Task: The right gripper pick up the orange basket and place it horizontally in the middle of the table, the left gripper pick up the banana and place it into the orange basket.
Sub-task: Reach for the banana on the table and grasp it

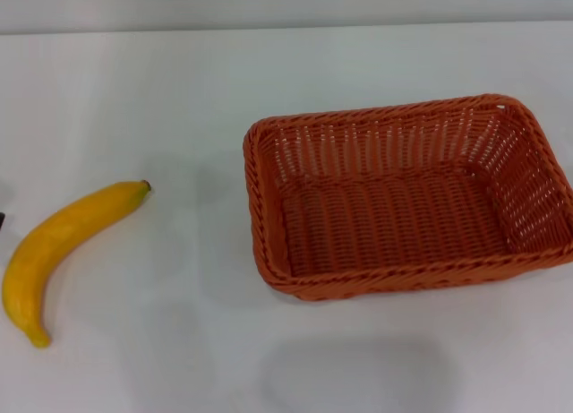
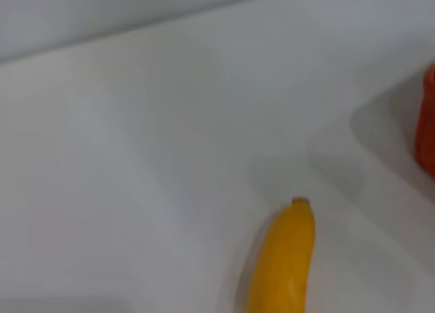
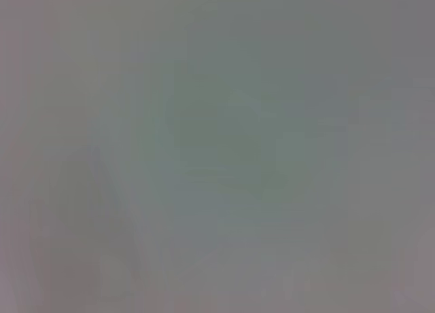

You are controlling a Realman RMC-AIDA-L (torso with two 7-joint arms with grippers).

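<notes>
The orange basket (image 1: 407,198) stands empty on the white table (image 1: 179,81), right of the middle, its long side running left to right. The yellow banana (image 1: 63,252) lies flat on the table at the far left, well apart from the basket, its dark tip pointing toward the basket. The left wrist view shows the banana (image 2: 282,259) close by and a sliver of the basket (image 2: 428,123) at the edge. A small dark sliver at the left edge of the head view, beside the banana, looks like part of my left gripper (image 1: 2,219). My right gripper is out of view.
The table's far edge (image 1: 286,28) meets a grey wall at the back. The right wrist view shows only a blank grey surface. A faint shadow lies on the table in front of the basket.
</notes>
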